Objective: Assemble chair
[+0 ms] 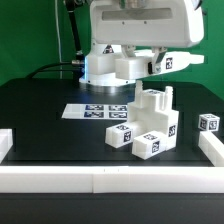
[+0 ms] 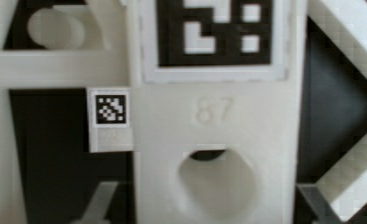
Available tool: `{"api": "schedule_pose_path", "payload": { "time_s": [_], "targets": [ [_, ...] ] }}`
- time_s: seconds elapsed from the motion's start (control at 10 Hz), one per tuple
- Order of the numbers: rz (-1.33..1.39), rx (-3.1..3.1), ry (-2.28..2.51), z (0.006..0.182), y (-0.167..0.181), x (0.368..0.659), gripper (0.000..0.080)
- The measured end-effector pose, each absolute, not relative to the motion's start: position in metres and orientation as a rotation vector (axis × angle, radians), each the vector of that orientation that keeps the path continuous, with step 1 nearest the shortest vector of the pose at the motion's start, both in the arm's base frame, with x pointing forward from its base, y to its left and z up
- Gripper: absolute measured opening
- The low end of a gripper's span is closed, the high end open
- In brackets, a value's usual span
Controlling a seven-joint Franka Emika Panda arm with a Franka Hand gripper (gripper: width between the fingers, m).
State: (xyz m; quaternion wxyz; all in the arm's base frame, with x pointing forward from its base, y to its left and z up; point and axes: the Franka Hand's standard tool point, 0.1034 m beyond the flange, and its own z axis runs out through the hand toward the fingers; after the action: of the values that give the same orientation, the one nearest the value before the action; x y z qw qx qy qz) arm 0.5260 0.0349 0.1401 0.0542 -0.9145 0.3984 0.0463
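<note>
The chair (image 1: 148,125) stands half-built on the black table (image 1: 40,110), a stepped stack of white blocks just to the exterior view's right of the marker board (image 1: 98,111) and behind the front rail (image 1: 110,181). A loose cube (image 1: 208,122) sits well apart, further to the exterior view's right.

The gripper (image 2: 206,205) is above the half-built chair. In the wrist view its grey fingers (image 2: 105,205) lie against both sides of a flat white bar (image 2: 215,120), so it looks clamped on that bar rather than hanging free (the exterior view shows the fingers below the hand).

The stuff looks like printed plastic: matte, slightly grainy, square-edged and hard. I would judge it stiff and light, unlikely to crush, but smooth enough to slide between metal pads if gripped on a corner. The bar's parallel flat sides are the sensible hold. Its face is busier: a large tag (image 2: 206,35), a raised number and an oval hole (image 2: 206,180) that offers nothing to squeeze against.

The joints are probably the weak point. A stack this light could tip or shift under a sideways push.
</note>
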Motion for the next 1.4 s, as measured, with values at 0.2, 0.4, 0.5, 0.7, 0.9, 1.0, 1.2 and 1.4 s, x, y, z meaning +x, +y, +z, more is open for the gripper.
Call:
{"api": "schedule_pose_path", "payload": {
  "time_s": [0.2, 0.4, 0.5, 0.7, 0.9, 1.0, 1.2, 1.4],
  "targets": [
    [0.142, -2.779, 1.212, 0.139, 0.034, 0.526, 0.0289],
    [0.143, -2.781, 1.213, 0.137, 0.034, 0.525, 0.0289],
    [0.139, -2.783, 1.216, 0.134, 0.033, 0.526, 0.0289],
    [0.142, -2.788, 1.210, 0.133, 0.040, 0.525, 0.0289],
    [0.129, -2.797, 1.225, 0.120, 0.052, 0.525, 0.0289],
    [0.129, -2.804, 1.219, 0.116, 0.054, 0.525, 0.0289],
    [0.129, -2.803, 1.220, 0.117, 0.054, 0.525, 0.0289],
    [0.129, -2.803, 1.221, 0.116, 0.054, 0.525, 0.0289]
  ]
}}
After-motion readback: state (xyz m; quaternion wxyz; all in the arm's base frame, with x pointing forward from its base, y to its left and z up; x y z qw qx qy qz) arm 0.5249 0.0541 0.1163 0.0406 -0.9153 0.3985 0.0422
